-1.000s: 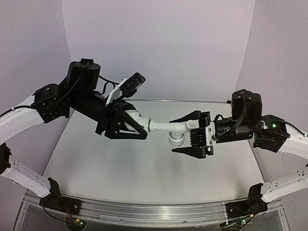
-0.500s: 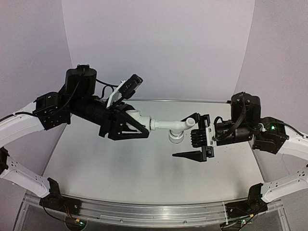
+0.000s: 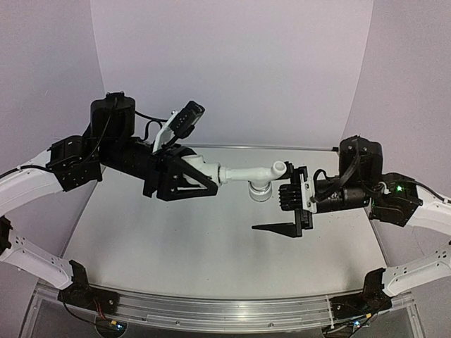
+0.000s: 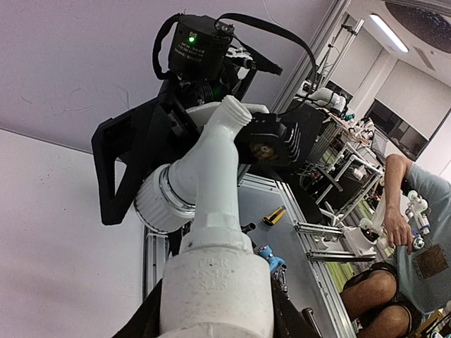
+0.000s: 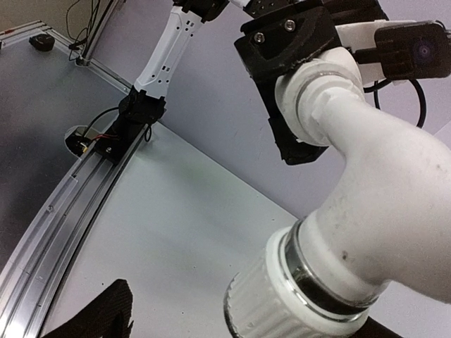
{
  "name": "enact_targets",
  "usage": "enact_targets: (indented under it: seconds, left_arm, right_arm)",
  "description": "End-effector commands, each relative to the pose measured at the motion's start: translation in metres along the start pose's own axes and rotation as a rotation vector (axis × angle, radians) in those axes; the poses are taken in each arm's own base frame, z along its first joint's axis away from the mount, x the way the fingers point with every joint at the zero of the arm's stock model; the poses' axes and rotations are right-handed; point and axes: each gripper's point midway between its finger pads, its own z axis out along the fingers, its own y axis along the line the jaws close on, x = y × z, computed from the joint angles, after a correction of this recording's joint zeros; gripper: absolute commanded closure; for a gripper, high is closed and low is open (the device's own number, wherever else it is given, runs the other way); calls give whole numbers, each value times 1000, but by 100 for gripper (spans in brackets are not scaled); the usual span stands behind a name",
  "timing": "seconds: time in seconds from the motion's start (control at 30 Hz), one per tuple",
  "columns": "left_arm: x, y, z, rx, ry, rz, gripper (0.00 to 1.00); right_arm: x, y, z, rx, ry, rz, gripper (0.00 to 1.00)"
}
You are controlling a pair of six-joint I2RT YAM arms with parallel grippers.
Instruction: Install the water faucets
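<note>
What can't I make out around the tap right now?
Tap thread: no view shows it; the fitting covers that end.
Left gripper: left wrist view, bottom edge and fitting hide its grip.
Right gripper: right wrist view shows one fingertip at the bottom edge; the tap blocks the rest.

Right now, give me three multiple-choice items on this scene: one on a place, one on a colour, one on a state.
1. Where is the white plastic tap with the bent spout?
A. lying on the grey table
B. in the air, gripped by the left arm's fingers
C. standing upright on the table
2. What colour is its round ribbed knob?
A. red
B. white
C. blue
3. How do the right arm's fingers stand?
A. open
B. shut on the knob
C. out of view
Answers: B, its thick end is clamped above the table; B, knob matches the white body; A, they gape beside the knob.
</note>
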Motion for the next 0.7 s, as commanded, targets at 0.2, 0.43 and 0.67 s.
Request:
enact_targets:
  seconds: [0.2, 0.43, 0.67]
  left_arm:
    - [-30, -5, -6, -12, -107, 87, 100]
    - [-33, 10, -8, -99, -147, 92, 100]
    - [-35, 22, -7, -149, -169, 85, 100]
  right_arm:
    - [-19, -2, -9, 16, -79, -43, 25]
    - [-44, 0, -20, -21, -174, -60, 31]
    - [-50, -2, -19, -29, -193, -54, 39]
